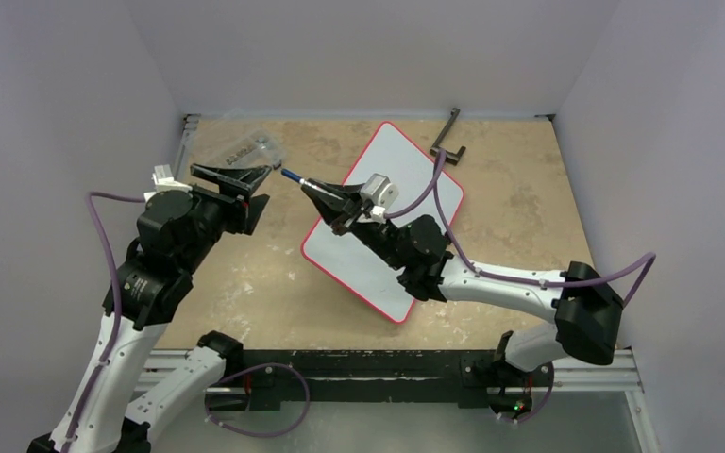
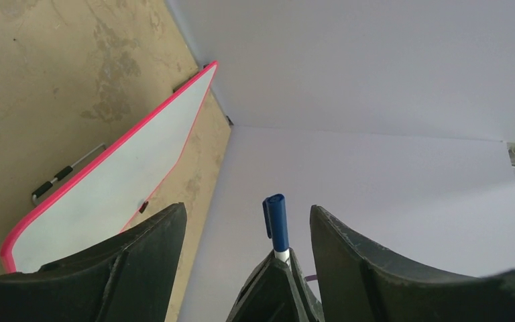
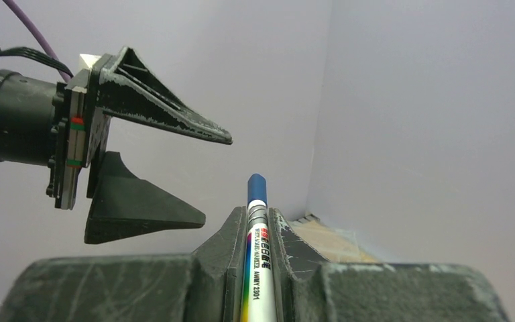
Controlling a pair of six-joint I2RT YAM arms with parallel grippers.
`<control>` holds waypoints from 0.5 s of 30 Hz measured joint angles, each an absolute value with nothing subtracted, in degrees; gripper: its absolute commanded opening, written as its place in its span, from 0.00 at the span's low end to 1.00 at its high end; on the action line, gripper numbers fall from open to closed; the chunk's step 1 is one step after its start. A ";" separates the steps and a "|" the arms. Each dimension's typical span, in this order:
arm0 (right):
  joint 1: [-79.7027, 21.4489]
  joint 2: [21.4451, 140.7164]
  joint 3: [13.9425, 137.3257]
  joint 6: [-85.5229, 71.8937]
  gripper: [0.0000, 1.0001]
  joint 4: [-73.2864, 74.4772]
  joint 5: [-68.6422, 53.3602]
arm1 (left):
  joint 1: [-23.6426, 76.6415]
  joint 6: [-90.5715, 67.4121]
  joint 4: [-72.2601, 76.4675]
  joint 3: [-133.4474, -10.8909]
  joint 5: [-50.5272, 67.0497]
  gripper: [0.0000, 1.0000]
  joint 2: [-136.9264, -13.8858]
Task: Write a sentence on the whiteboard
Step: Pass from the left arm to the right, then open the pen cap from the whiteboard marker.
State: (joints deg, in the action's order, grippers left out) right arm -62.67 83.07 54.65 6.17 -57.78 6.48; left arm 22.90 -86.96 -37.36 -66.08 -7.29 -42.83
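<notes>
Gripping a blue-capped marker [image 1: 292, 176] tight, the right pincer [image 1: 314, 190] points it at the wide-open left pincer [image 1: 263, 186] (the whiteboard [image 1: 357, 266] lies flat on the bench [image 1: 245, 278]).

Mottled tan table [image 1: 245, 283] — whiteboard [image 1: 413, 156], clear packet [image 1: 250, 149], black angled tool [image 1: 449, 132] on it
</notes>
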 measured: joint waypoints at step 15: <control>-62.67 81.41 53.63 5.54 0.00 -57.28 4.25 | 22.90 -87.44 -33.65 -66.08 -2.04 0.47 -49.45</control>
State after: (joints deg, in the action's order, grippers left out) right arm -62.67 81.41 53.63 5.54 -57.28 4.25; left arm 22.90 -87.44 -33.65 -66.08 -2.04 -49.45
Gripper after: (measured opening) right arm 0.093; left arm 0.525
